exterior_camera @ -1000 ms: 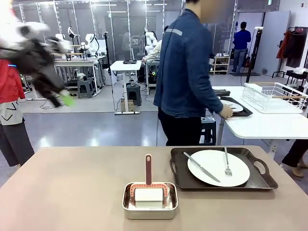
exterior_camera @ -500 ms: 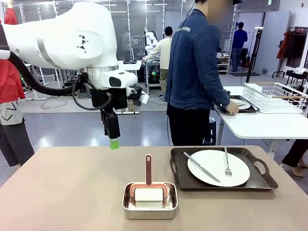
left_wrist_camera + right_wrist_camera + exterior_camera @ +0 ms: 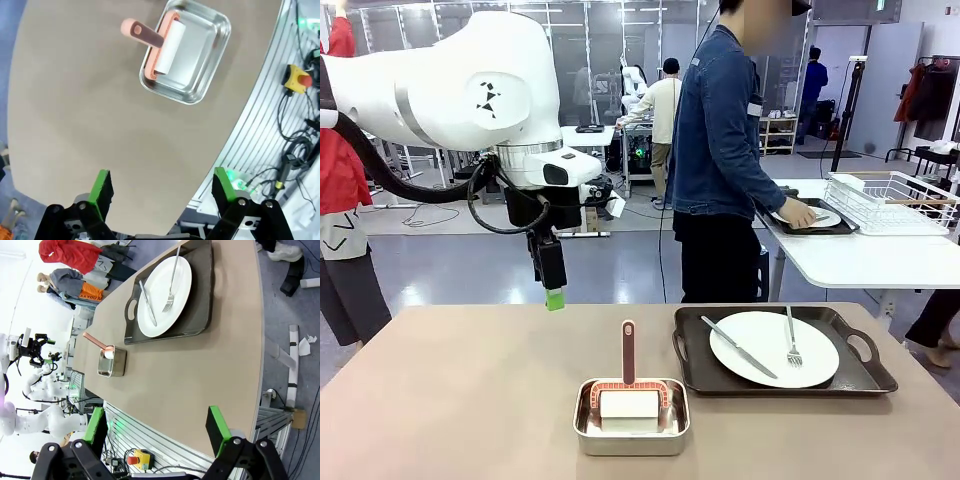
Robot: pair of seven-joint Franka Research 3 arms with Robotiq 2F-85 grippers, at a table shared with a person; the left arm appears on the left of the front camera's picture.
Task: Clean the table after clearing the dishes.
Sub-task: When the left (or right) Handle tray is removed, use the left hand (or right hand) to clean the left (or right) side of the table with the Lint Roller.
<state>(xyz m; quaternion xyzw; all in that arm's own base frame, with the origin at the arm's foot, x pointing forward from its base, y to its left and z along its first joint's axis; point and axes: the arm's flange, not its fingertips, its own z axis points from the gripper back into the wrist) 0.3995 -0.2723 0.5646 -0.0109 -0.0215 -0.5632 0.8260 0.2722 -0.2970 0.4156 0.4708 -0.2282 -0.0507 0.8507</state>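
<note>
One tray point(image 3: 695, 360) of dishes waits on the counter point(image 3: 470, 400); wiping isn't started. My left end effector point(image 3: 161, 180) and right end effector point(image 3: 156, 420) gape empty.

A beige-brown table point(image 3: 470, 400) is seen with two things set directly on its matte top. A small steel pan point(image 3: 631, 443) is placed near the robot's edge, at the middle. A dark brown handled tray point(image 3: 692, 370) is set just beyond it, towards the right. Behind, a white table point(image 3: 880, 262) is loaded with a wire rack point(image 3: 890, 205) and a second dark tray point(image 3: 830, 232).
</note>
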